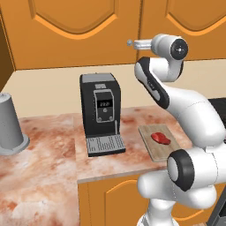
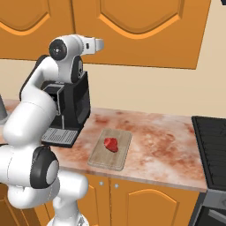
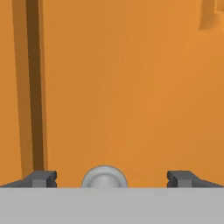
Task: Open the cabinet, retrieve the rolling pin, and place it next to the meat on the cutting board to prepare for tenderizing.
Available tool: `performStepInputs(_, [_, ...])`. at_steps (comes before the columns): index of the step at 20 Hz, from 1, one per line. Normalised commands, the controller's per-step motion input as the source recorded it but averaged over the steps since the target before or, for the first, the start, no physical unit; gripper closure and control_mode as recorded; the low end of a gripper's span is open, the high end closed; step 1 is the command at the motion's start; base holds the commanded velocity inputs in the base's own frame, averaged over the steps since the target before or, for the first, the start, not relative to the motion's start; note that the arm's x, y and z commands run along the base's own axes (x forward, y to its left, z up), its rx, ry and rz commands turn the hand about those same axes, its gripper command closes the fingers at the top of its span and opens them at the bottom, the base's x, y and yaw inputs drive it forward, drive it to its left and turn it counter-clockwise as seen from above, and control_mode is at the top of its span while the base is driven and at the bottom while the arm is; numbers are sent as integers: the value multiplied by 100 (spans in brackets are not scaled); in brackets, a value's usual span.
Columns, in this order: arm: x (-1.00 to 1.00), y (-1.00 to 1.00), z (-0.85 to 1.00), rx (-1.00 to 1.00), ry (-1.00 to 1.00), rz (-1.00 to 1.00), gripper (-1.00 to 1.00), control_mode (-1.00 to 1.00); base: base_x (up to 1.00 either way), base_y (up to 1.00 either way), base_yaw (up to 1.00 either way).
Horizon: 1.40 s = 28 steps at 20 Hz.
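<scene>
The orange wall cabinets run in a row right in front of my claw, and the cabinet [image 3: 131, 87] I face is shut, its flat wood filling what I see along my fingers, with the dark seam between doors off to one side. Below me and nearer my base stretches the mottled reddish stone counter [image 1: 44, 176], with a cream wall behind it and a black stovetop [image 2: 212, 145] away at its right end. Beneath my claw and a little left stands the black coffee machine [image 1: 100, 112]; far to the left sits a grey cylinder [image 1: 9, 126]. The cutting board [image 2: 99, 156] lies flat on the counter below my claw, beside the machine, and the meat [image 2: 111, 144] rests on it. My claw [image 3: 112, 178] is released, fingers spread wide, with the small round grey knob [image 3: 104, 177] between them, untouched
</scene>
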Motion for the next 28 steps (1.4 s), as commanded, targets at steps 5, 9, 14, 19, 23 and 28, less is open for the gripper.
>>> performStepInputs(5, [9, 4, -25, 0, 0, 0, -100, -100, 0, 0, 0])
performStepInputs(9, [24, 0, -3, 0, 0, 0, -100, -100, 0, 0, 0])
performStepInputs(14, [14, 0, 11, -1, 0, 0, -100, -100, 0, 0, 0])
performStepInputs(19, [2, 0, 24, -5, -3, 0, -100, -100, 0, 0, 0])
performStepInputs(23, [5, 0, 31, -7, -2, 0, -100, -100, 0, 0, 0])
performStepInputs(28, [8, 0, 17, -3, 0, 0, -100, -100, 0, 0, 0])
